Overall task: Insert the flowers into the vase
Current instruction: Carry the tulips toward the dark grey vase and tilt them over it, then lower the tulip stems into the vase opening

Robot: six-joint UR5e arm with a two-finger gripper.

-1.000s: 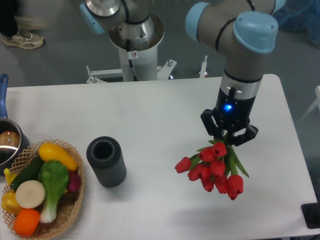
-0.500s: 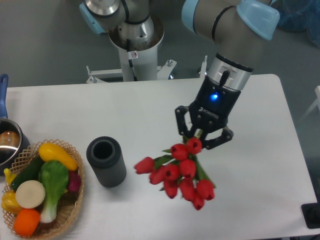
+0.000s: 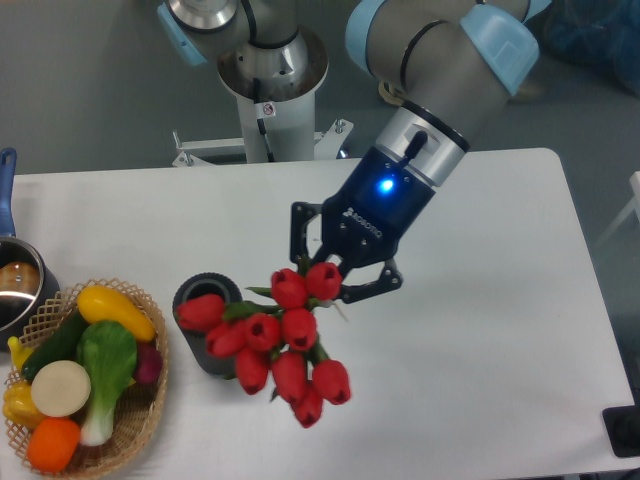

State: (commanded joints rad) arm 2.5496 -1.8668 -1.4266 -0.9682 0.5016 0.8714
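Note:
My gripper point(image 3: 338, 262) is shut on the stems of the flowers point(image 3: 275, 343), a bunch of red tulips with green stems that hangs in the air with the buds toward the camera. The vase point(image 3: 207, 300), dark grey and ribbed, stands upright on the white table at the left. The tulip buds cover the vase's right side and middle; only part of its rim, opening and lower body shows. The gripper is just right of the vase and above it.
A wicker basket point(image 3: 140, 425) of vegetables sits at the table's front left corner. A steel pot point(image 3: 17, 285) with a blue handle is at the left edge. The arm's base point(image 3: 270, 75) stands behind the table.
The gripper has carried the flowers leftward across the table, from the right side to just beside and over the vase. The wrist has tilted further.

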